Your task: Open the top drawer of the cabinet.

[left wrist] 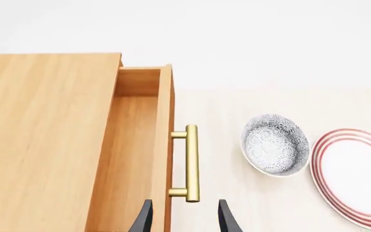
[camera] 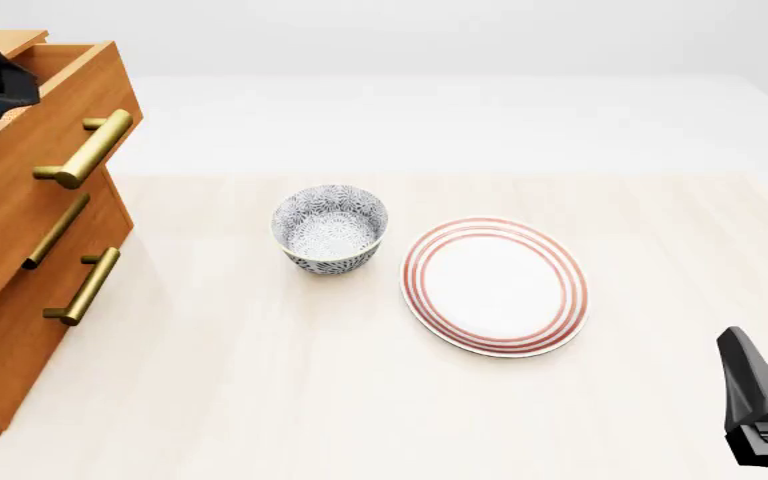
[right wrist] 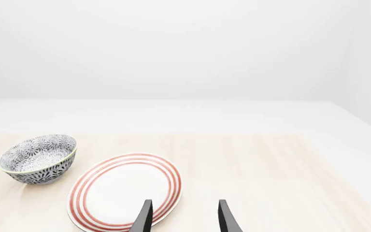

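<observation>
Cabinet: I see the tall orange-brown wooden cabinet (camera: 11,330) standing at the left edge of the pale wooden worktop (camera: 357,400), its three drawer fronts facing the worktop's middle.
Top drawer: the highest orange-brown wooden drawer (camera: 51,160) is pulled out past the two fronts below it; from my left wrist camera I look down into its open box (left wrist: 134,145), between the cabinet's top board and the drawer front.
Handle: the brass cylindrical bar handle (left wrist: 191,163) stands off the drawer front on two posts.
Left hand: my left hand (left wrist: 184,220) has its two dark fingers (left wrist: 141,220) spread apart and holds nothing. One finger shows over the drawer's open box and front, the other over the worktop beyond the handle, and the handle's near end lies between them, a little ahead of the tips; I see no contact. In the front view only a dark part of this arm shows above the drawer at the worktop's left edge.
Right hand: my right hand (right wrist: 184,217) is also spread and empty, near the worktop's near right corner, well apart from the cabinet.
Bowl: a blue-and-white patterned ceramic bowl (camera: 331,228) sits upright near the worktop's middle.
Plate: a white round plate with red rings (camera: 495,286) lies just beside the bowl, toward the right edge; I cannot tell whether they touch.
</observation>
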Tool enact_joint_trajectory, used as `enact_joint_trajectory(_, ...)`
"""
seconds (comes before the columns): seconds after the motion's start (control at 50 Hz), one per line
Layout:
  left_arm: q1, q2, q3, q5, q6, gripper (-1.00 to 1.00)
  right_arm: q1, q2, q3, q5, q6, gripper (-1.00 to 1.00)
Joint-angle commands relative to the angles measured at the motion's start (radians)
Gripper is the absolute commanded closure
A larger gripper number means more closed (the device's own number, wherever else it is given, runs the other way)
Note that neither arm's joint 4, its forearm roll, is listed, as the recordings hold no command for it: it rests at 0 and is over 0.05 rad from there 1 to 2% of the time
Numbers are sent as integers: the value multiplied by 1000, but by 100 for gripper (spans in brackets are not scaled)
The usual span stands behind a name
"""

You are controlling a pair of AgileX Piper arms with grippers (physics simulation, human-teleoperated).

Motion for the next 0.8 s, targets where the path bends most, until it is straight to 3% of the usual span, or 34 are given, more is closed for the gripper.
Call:
enact_joint_trajectory(0.02,7,32,-54,58,5,-100,0,0,0,0,0,-100)
enact_joint_trajectory(0.44,11,56,-95,104,-9,-100,0,0,0,0,0,-100)
enact_joint_trajectory(0.8,41,20,-46,96,-23,-100,0,0,0,0,0,-100)
